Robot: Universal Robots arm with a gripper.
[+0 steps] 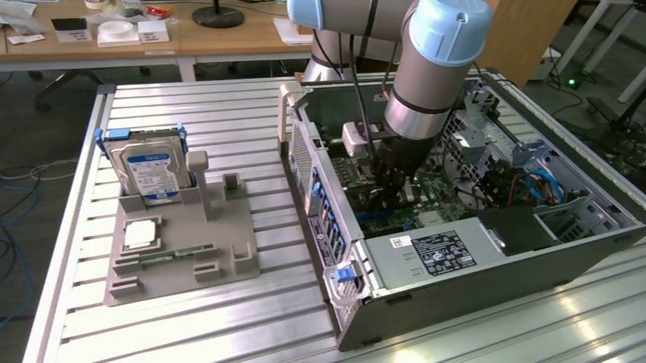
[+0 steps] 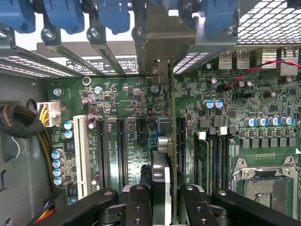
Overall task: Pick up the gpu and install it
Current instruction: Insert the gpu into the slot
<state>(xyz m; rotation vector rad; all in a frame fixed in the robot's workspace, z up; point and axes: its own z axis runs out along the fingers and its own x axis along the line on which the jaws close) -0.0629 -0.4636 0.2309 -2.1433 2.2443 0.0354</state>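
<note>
Wrist view has the gripper (image 2: pixel 162 200) clamped on the gpu (image 2: pixel 165 141), black fingers (image 2: pixel 136 207) pinching it from both sides. The card is seen edge-on, standing upright over the motherboard (image 2: pixel 122 103), and its silver metal bracket (image 2: pixel 162 42) is up against the case's rear slot openings, next to the blue latches (image 2: pixel 113 14). It sits between the long black expansion slots (image 2: pixel 121 150) on one side and the memory slots (image 2: pixel 214 160) on the other; can't really tell if the edge is fully seated in its slot or just touching. The empty CPU socket (image 2: pixel 265 183) is just beyond the memory slots, and a white slot (image 2: pixel 81 155) sits past the black ones toward the bundle of cables (image 2: pixel 28 125). In the exterior view the arm (image 1: pixel 429 83) reaches straight down into the open computer case (image 1: pixel 333 249), with the gripper (image 1: pixel 389 193) low over the board near the power supply (image 1: pixel 444 253). Well off to the exterior view's left of the case, a grey holder (image 1: pixel 177 261) on the metal table (image 1: pixel 222 333) carries the hard drive (image 1: pixel 151 170) standing upright and a small memory stick (image 1: pixel 177 253) lying flat.
</note>
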